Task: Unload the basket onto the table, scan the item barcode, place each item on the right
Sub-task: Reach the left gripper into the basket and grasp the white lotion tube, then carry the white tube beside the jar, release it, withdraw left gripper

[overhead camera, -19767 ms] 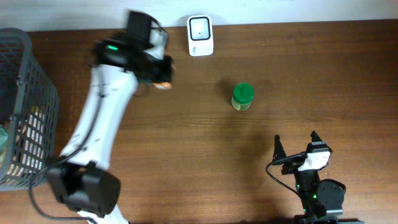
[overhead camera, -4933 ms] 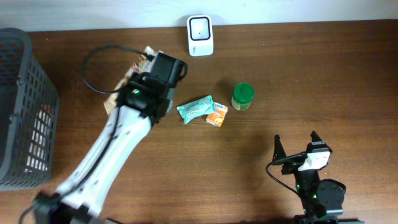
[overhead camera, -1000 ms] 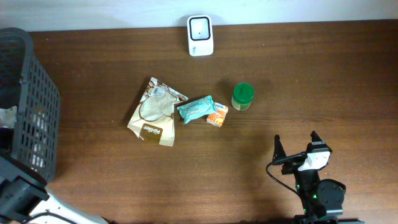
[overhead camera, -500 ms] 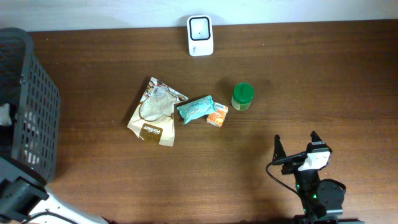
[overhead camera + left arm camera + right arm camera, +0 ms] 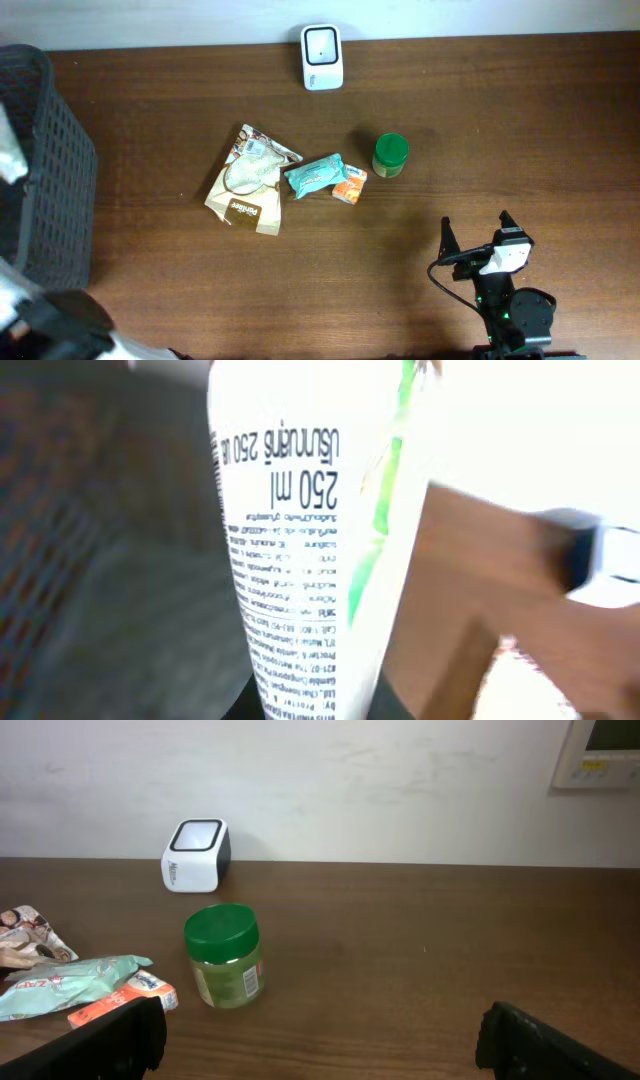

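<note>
A white tube (image 5: 300,530) with a green stripe and small print fills the left wrist view; it is the item. My left gripper (image 5: 310,708) is shut on its lower end, dark fingers on both sides. No barcode shows on the side facing the camera. From overhead the tube is a pale blur (image 5: 9,150) over the dark basket (image 5: 55,170) at the far left. The white scanner (image 5: 322,43) stands at the back edge of the table. My right gripper (image 5: 320,1042) is open and holds nothing, low over the front right of the table (image 5: 478,240).
A tan pouch (image 5: 250,180), a teal packet (image 5: 314,175), a small orange box (image 5: 349,185) and a green-lidded jar (image 5: 390,155) lie mid-table. The jar (image 5: 225,957) and the scanner (image 5: 195,854) stand ahead of the right gripper. A wall runs behind the table.
My left gripper has shut on the white tube at the basket, and the tube has shifted toward the back of the table. The right arm has not moved.
</note>
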Controlling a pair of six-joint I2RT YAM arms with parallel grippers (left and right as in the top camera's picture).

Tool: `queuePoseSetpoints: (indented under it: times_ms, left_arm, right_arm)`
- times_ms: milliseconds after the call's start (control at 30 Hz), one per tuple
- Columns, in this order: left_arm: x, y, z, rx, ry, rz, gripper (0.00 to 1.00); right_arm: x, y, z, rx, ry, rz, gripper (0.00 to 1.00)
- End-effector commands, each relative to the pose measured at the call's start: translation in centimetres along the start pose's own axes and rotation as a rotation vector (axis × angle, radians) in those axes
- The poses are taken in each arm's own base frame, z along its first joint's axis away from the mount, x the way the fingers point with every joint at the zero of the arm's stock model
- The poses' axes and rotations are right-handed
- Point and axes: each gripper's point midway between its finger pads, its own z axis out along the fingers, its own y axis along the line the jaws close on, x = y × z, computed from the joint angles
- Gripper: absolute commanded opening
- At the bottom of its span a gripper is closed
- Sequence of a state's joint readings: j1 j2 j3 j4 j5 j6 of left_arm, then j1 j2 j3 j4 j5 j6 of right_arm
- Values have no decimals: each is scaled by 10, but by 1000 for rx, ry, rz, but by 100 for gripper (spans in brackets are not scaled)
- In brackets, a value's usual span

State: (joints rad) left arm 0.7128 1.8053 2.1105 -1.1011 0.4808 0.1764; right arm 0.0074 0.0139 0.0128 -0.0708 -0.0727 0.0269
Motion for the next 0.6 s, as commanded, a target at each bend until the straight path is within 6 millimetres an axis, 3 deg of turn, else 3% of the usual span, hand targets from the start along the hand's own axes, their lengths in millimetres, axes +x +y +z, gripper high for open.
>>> queuePoseSetpoints:
  times_ms: [0, 100, 233, 433, 567]
  left_arm:
    - [-29, -72, -52, 63, -132, 90, 0]
    - [-25, -114, -58, 116, -123, 134, 0]
    - [7, -173, -40, 219, 9, 178, 0]
    - [80, -254, 9, 356, 272, 285, 0]
    - [131, -296, 43, 401, 436, 308, 0]
  right_arm:
    - [2, 0, 0, -1, 2, 4, 98]
    - [2, 0, 0, -1, 2, 4, 98]
    - [2, 0, 0, -1, 2, 4, 98]
    - [2, 0, 0, -1, 2, 4, 98]
    - [2, 0, 0, -1, 2, 4, 98]
